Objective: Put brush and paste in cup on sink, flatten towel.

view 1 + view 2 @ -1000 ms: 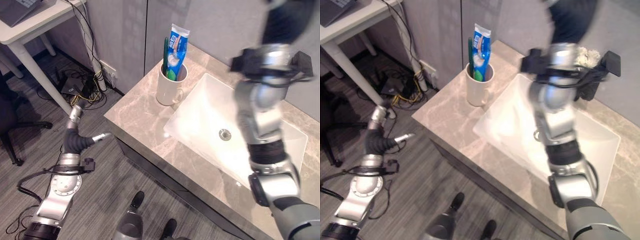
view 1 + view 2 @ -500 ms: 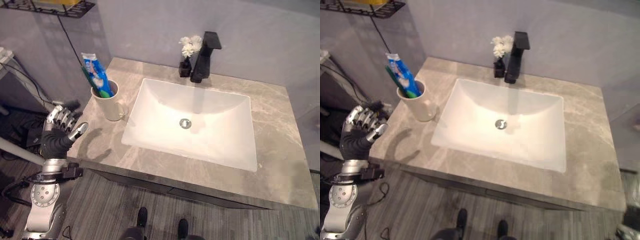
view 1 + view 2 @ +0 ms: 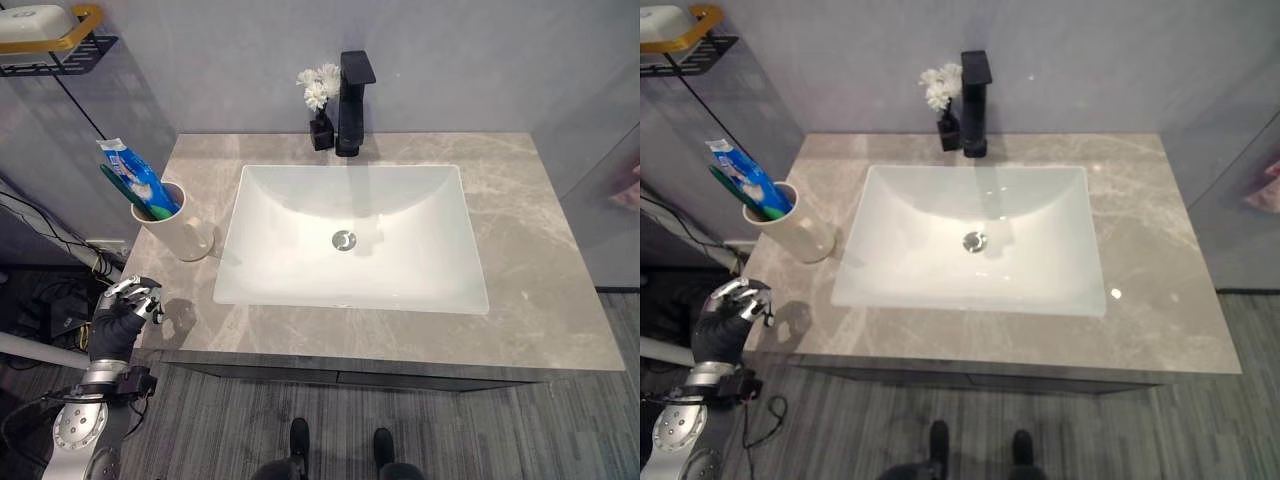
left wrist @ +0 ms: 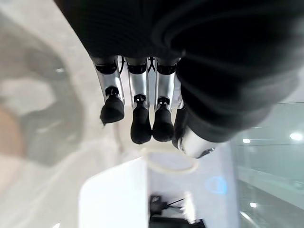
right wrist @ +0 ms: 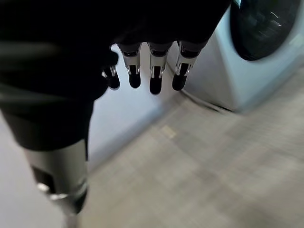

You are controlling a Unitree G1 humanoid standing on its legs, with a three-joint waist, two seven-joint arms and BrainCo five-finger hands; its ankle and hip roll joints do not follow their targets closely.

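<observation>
At the left of the frame, the cream ceramic cup (image 3: 172, 228) stands on the grey marble table (image 3: 560, 300) beside the white rectangular sink (image 3: 350, 235), holding the green toothbrush (image 3: 122, 190) and blue-and-white toothpaste tube (image 3: 130, 172). The left hand (image 3: 122, 312) hangs at lower left just off the table edge, fingers curled on nothing; the right hand (image 5: 142, 71), in its wrist view, has relaxed, empty fingers above a grey floor (image 5: 213, 166).

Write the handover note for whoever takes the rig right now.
Left hand: empty, fingers loosely curled, at the counter's front left corner.
Right hand: empty, fingers relaxed, off the counter over the floor beside a washing machine.
Toothbrush and toothpaste stand in the cup left of the sink: done.
Left: flatten the towel, not seen on the counter.
</observation>
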